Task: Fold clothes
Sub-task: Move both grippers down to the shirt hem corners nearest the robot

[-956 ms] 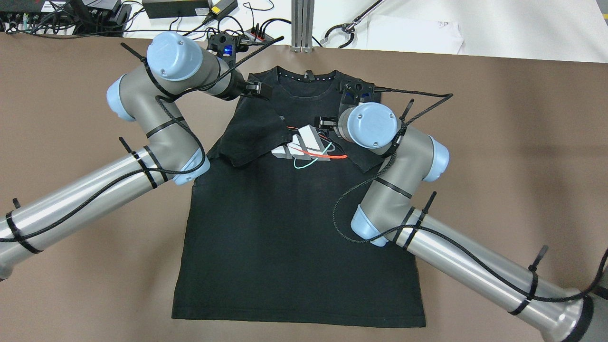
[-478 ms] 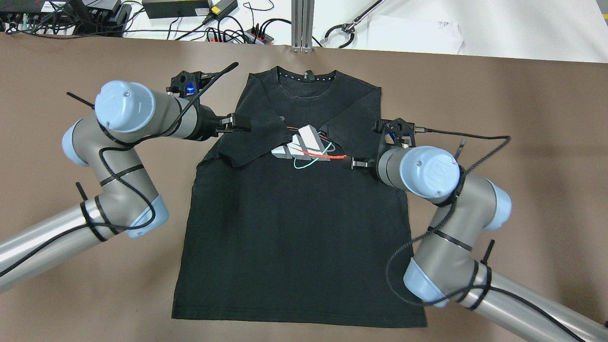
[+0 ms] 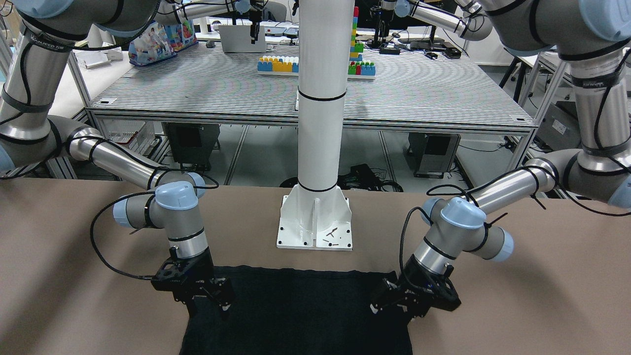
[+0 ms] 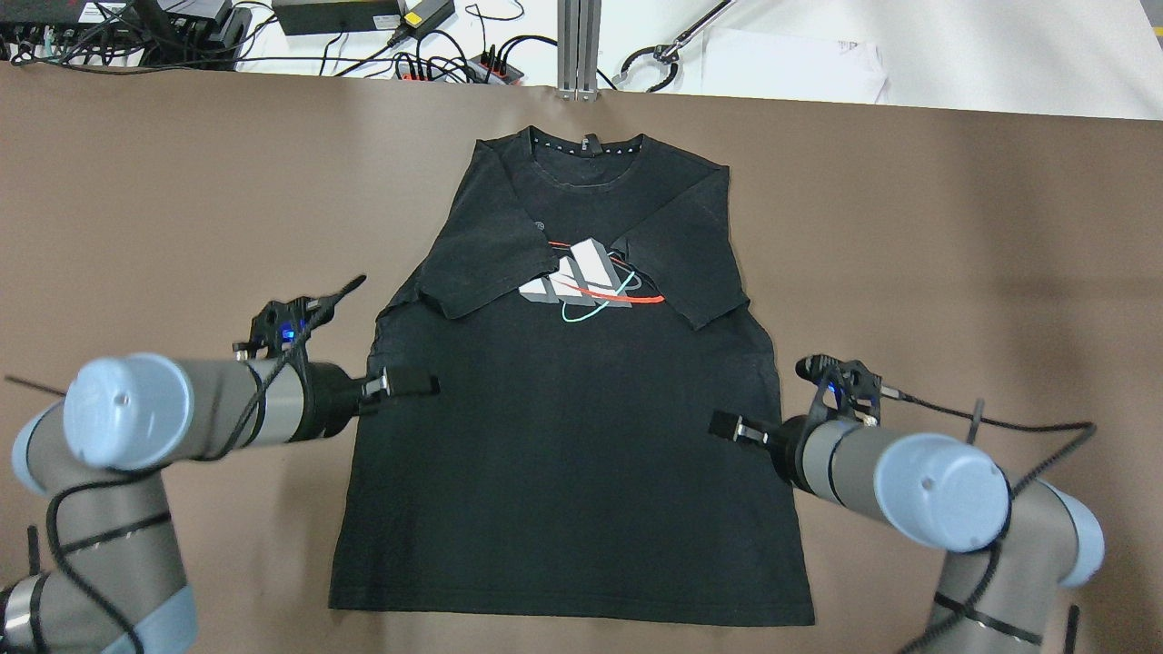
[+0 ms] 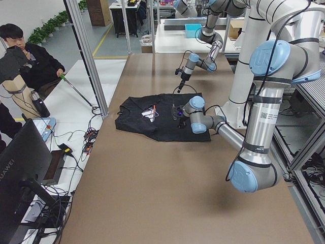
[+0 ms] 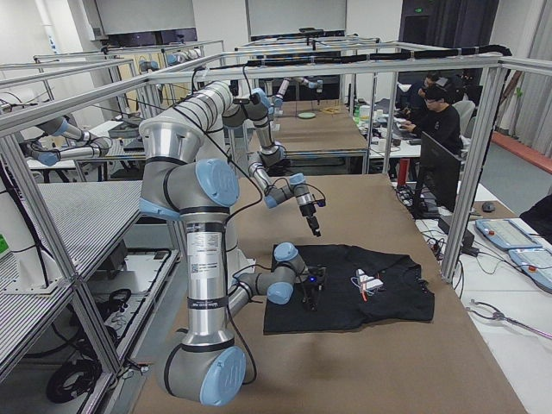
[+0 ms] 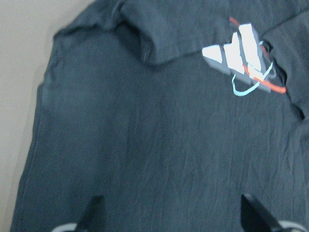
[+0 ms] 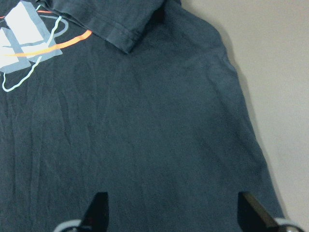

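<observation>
hovering low over the middle of the clothes [image 4: 563,472], the left arm [image 4: 227,413] and the right arm [image 4: 872,463] each carried jaws spread wide with nothing between them; both wrist views showed dark cloth beyond the open tips, with the printed logo, a turned-in sleeve and some brown table. the garment lay flat on the brown table [image 4: 954,272], its collar [image 4: 586,150] at the far side and its hem [image 4: 563,618] at the near side, with the left sleeve [image 4: 482,263] and the right sleeve [image 4: 686,263] already turned in over the chest, meeting at the printed logo [image 4: 581,277]. the left jaws stood just inside the left side edge and the right jaws just inside the right side edge, roughly level with each other; whether the tips touched the cloth could not be told. the step in hand looked like taking hold of the body for the next fold. done well, it probably called for both arms to settle on matching spots, close on cloth at the very edge rather than on a loose wrinkle, and lift together at an even pace, so the turned-in sleeves were not dragged open and the fold line ran straight across.
</observation>
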Robot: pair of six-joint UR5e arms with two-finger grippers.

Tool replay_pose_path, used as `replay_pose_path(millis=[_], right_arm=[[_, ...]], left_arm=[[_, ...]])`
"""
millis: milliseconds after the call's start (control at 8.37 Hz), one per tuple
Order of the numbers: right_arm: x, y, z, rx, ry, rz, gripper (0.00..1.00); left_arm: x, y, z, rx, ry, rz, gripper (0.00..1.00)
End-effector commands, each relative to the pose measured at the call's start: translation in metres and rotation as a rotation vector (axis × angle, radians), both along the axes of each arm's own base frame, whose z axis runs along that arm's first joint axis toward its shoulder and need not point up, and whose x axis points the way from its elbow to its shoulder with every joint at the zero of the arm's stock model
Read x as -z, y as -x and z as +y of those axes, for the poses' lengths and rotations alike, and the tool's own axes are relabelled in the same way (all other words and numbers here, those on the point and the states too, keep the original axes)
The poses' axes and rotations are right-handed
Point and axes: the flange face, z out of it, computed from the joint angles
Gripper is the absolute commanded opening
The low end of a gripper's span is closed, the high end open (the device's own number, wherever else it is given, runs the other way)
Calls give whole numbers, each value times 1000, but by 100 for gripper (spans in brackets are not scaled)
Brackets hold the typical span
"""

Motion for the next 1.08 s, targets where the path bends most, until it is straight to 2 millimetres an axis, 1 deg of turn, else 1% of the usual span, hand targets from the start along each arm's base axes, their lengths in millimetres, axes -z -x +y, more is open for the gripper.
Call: replay_pose_path(millis=[0, 120, 239, 359, 478, 598, 717, 956], right_arm=[[-65, -18, 107, -11, 31, -116, 94], [-78, -20, 133, -15, 95, -145, 94], [-69, -14, 156, -24, 132, -186, 93], [-63, -6, 174, -47, 112, -200, 93], [-56, -8, 177, -45, 109, -215, 93], [-56, -8, 177, -45, 109, -214, 93], [-56, -8, 176, -47, 109, -214, 94], [-56, -9, 176, -49, 108, -214, 94]], left_arm=[[-17, -27, 131, 0, 72, 20, 100], [-33, -36, 159, 1, 93, 0, 100], [-55, -34, 176, -13, 118, -38, 100], [-71, -32, 184, -12, 133, -65, 100], [-82, -28, 184, -11, 136, -88, 100], [-93, -27, 184, -14, 139, -112, 100], [-93, -27, 185, -15, 141, -111, 100], [-95, -33, 195, -35, 138, -119, 100]])
